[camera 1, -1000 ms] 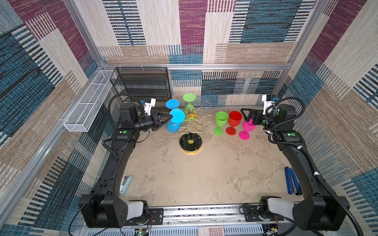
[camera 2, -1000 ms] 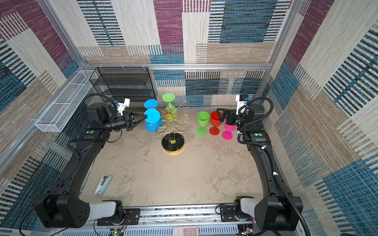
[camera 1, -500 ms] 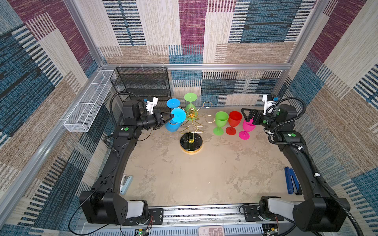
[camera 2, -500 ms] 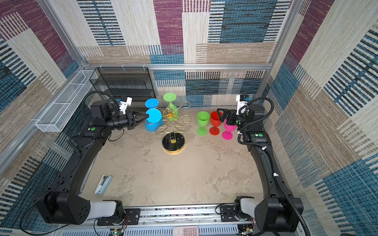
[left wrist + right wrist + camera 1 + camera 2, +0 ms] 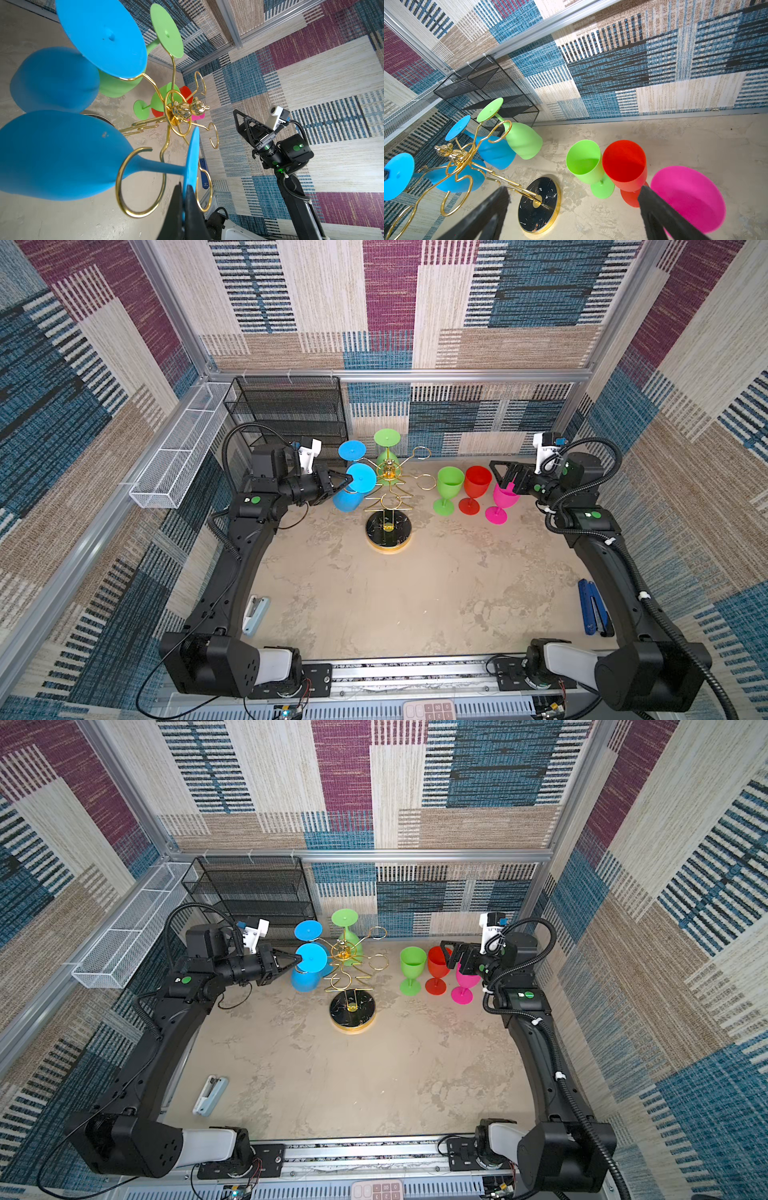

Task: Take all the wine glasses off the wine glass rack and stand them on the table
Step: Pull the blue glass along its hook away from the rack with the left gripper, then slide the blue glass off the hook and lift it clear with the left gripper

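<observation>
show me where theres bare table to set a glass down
The wide stretch of table in front of the wine glass rack is bare, bordered by the pale blue object and the dark blue stapler. Crowded along the back: green glass, red glass, pink glass beside it.

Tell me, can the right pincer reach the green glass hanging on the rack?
Probably yes, going over: the right pincer is open, but the upright green glass and red glass stand between it and the hanging green glass.
</observation>
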